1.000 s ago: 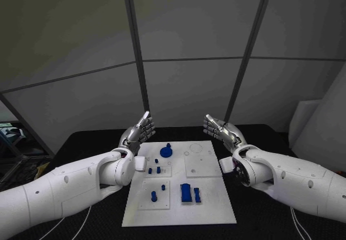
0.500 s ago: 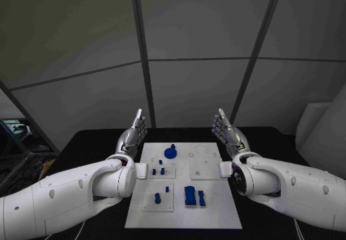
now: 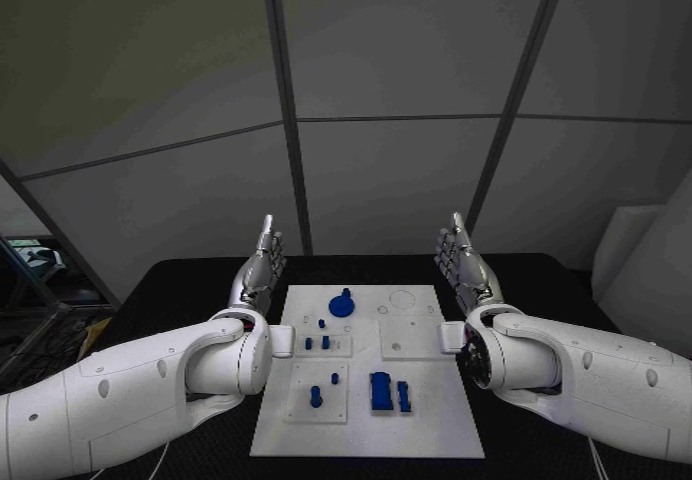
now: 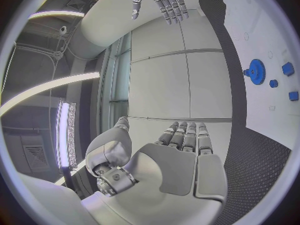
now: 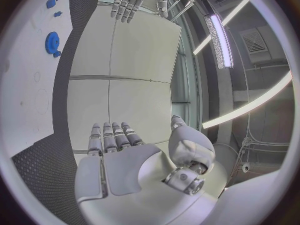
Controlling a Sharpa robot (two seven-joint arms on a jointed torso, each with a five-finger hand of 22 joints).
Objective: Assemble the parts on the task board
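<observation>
Left hand point(image 3: 260, 262) and right hand point(image 3: 462, 262) are held flat, fingers straight, empty, flanking the task board point(image 3: 368, 430).

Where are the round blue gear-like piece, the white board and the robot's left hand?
Round blue gear-like piece point(image 3: 342, 306): head view, on its disc.
White task board point(image 3: 433, 425): head view, on a bare near corner.
Left silver hand point(image 3: 260, 266): head view, middle of the hand, fingers straight.
</observation>
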